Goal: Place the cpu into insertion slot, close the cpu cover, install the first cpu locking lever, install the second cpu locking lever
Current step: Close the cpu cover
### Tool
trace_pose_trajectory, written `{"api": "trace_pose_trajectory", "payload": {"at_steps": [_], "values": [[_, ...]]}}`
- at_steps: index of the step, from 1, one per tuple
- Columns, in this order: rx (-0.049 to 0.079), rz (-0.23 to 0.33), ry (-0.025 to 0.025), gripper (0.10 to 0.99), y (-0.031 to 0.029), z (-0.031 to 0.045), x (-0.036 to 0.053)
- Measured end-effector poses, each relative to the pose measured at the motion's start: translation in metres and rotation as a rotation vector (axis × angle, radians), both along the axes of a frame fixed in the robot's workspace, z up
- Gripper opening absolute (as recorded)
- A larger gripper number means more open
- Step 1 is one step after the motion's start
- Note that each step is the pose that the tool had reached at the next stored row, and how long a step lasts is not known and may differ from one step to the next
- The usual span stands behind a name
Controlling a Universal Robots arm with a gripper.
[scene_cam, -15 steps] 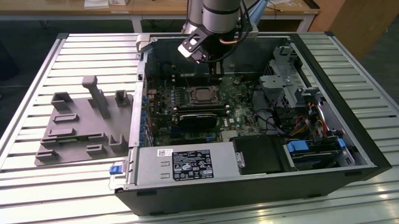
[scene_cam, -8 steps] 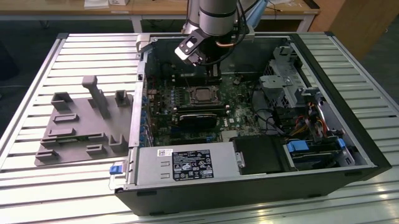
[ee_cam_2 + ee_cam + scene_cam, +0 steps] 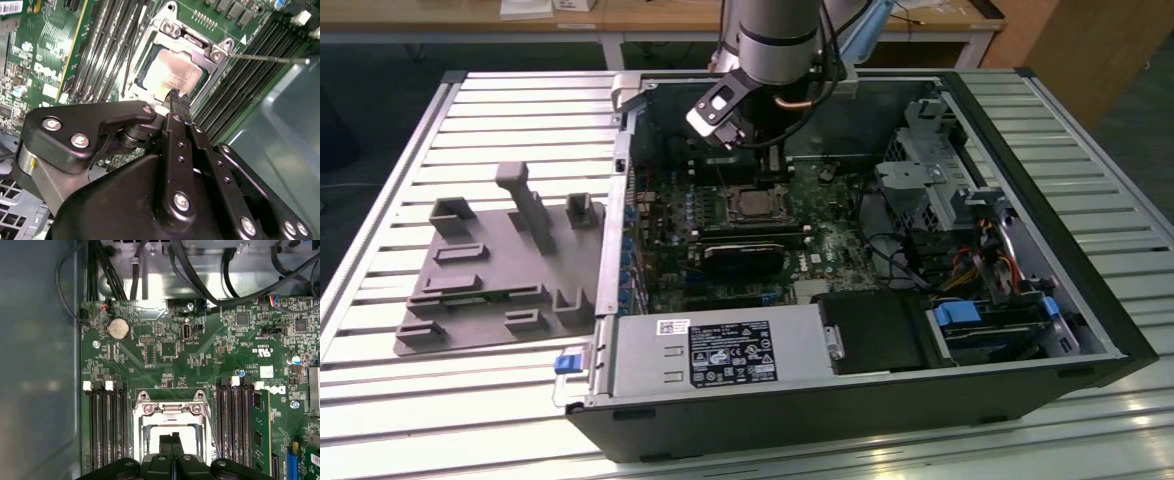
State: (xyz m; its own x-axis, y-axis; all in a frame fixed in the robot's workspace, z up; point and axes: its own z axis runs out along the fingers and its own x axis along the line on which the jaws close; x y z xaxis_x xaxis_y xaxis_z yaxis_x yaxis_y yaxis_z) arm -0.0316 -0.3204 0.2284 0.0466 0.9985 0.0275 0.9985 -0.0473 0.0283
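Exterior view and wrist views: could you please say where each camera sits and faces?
Exterior view: off the arm, looks down into the case; arm shows.
Second wrist view: on the arm, looks along the shut jaws at the cpu.
First wrist view: on the arm, faces the motherboard; jaws show.
Both wrist views share the cpu cover.

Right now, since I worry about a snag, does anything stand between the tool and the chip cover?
Nothing visible does. The closed tool hangs at the edge of the cover, with the chip seated under its window. A thin lever juts out sideways, apart from the tool.
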Motion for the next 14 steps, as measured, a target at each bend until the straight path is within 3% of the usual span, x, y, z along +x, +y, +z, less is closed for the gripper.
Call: {"api": "trace_pose_trajectory", "payload": {"at_steps": [6,14], "values": [[-0.001,0.000,0.0002,0.102,-0.0014,-0.0044,-0.0049],[-0.004,0.021,0.0000,0.102,-0.0013,-0.0045,-0.0049]]}}
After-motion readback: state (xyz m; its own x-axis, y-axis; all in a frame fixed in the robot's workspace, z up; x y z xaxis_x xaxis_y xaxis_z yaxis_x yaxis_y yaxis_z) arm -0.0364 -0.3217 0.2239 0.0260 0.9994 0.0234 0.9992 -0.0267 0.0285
